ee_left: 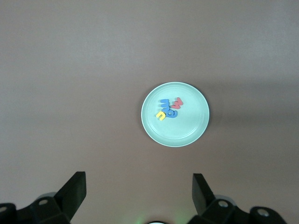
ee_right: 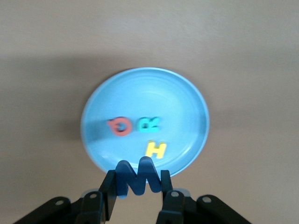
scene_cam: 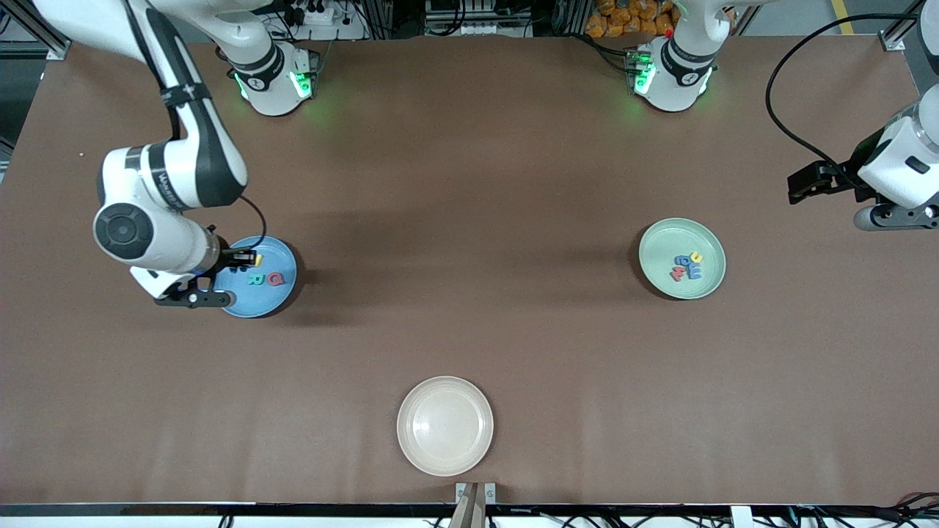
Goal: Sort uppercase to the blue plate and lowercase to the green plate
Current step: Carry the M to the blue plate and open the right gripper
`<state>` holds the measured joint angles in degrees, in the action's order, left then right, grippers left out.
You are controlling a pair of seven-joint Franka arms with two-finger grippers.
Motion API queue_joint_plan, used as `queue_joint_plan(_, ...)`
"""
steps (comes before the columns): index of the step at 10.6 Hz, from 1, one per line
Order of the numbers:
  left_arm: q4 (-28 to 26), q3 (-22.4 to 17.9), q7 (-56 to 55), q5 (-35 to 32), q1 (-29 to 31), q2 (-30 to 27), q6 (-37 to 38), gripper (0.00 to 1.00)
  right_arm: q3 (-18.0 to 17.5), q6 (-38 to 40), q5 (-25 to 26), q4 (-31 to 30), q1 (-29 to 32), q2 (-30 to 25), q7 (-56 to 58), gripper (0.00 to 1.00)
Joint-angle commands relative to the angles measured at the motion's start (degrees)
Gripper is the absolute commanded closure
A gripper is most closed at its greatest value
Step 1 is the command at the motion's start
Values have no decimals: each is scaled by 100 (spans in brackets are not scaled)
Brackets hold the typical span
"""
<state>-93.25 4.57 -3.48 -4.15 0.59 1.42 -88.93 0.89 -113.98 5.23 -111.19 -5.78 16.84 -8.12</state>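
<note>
Now, right tool (ee_right: 138, 185) pinches a blue letter (ee_right: 138, 176) over the blue plate (ee_right: 187, 100).
Held above H (ee_right: 155, 150) for release; left tool (ee_left: 138, 192) waits spread above the surface.

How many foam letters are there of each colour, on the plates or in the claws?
Red letters: 2
Yellow letters: 2
Green letter: 1
Blue letters: 3, one held in the right end effector
Total: 8
</note>
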Motion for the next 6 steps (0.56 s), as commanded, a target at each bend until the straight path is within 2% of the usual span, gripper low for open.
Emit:
queue_joint_plan(1, -430, 35, 14, 143, 11, -370, -353, 0, 122, -316, -127, -87, 313, 223, 486, 100)
queue_joint_plan(2, -405, 35, 5, 160, 20, -362, -380, 0, 122, -483, -136, -156, 436, 267, 495, 87)
queue_joint_plan(3, -370, 35, 5, 152, 38, -370, -389, 0, 122, -511, -136, -192, 438, 267, 495, 42)
queue_joint_plan(4, -352, 35, -21, 108, 29, -370, -406, 0, 122, -511, -136, -192, 420, 276, 495, 33)
queue_joint_plan(5, -309, 52, -421, 99, 12, -388, -415, 0, 113, -511, -145, -175, 403, 268, 487, 0)
queue_joint_plan(6, -256, 113, -817, 99, 12, -405, -415, 0, 104, -485, -145, -149, 385, 207, 469, 0)
